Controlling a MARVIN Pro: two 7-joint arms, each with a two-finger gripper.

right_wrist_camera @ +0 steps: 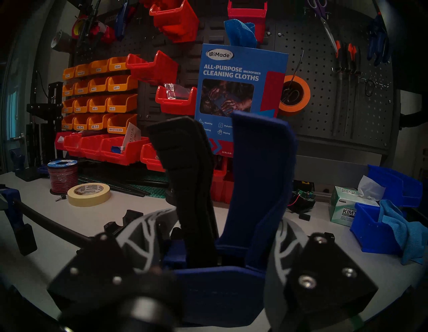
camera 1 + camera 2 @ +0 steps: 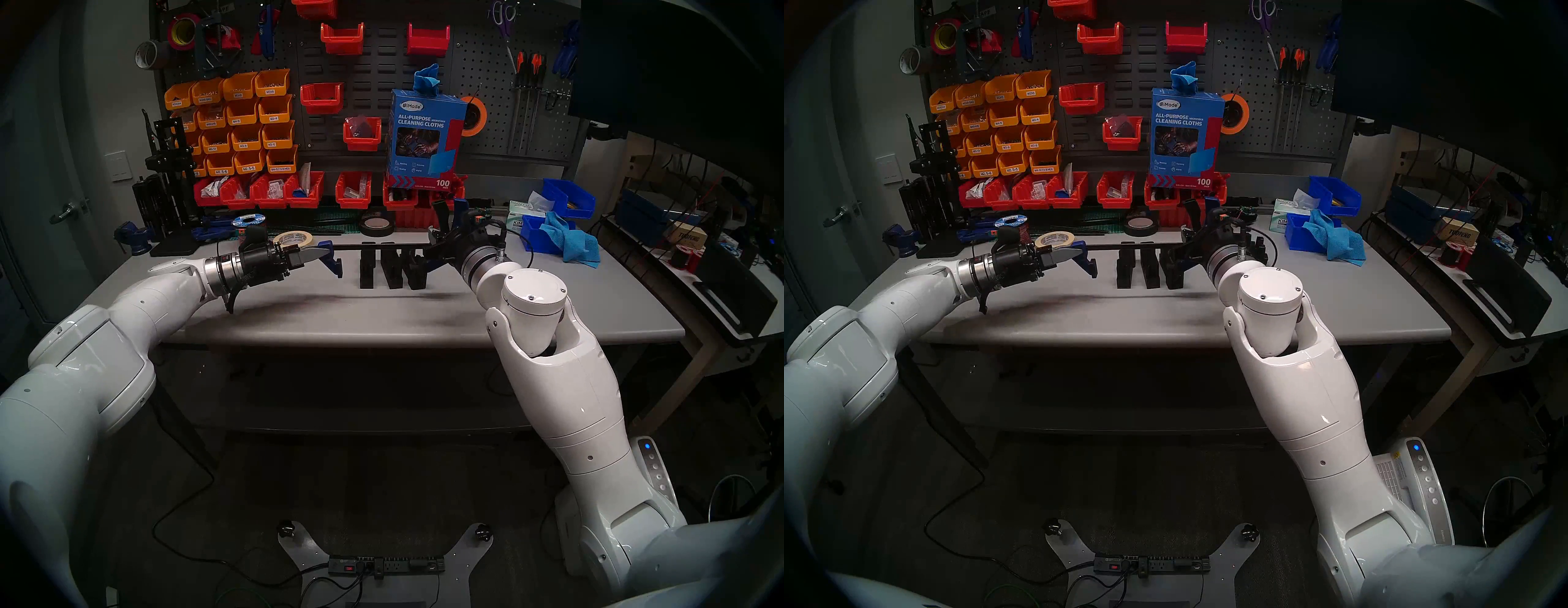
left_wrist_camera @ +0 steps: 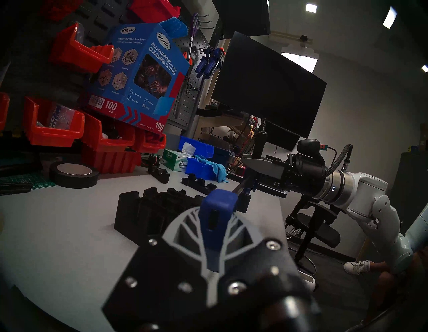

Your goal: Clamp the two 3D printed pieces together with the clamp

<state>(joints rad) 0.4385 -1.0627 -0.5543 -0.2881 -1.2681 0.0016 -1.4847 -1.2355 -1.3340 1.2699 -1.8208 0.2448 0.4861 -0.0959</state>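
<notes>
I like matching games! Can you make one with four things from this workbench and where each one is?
Things:
1. clamp
2. masking tape roll
3. cleaning cloths box
4. blue cloth

Places:
A. standing on the red bins at the back
B. lying on the table near the left gripper
C. held in the air by both grippers, above the 3D printed pieces
D. hanging out of a blue bin on the right

Pairs: 1-C, 2-B, 3-A, 4-D
</notes>
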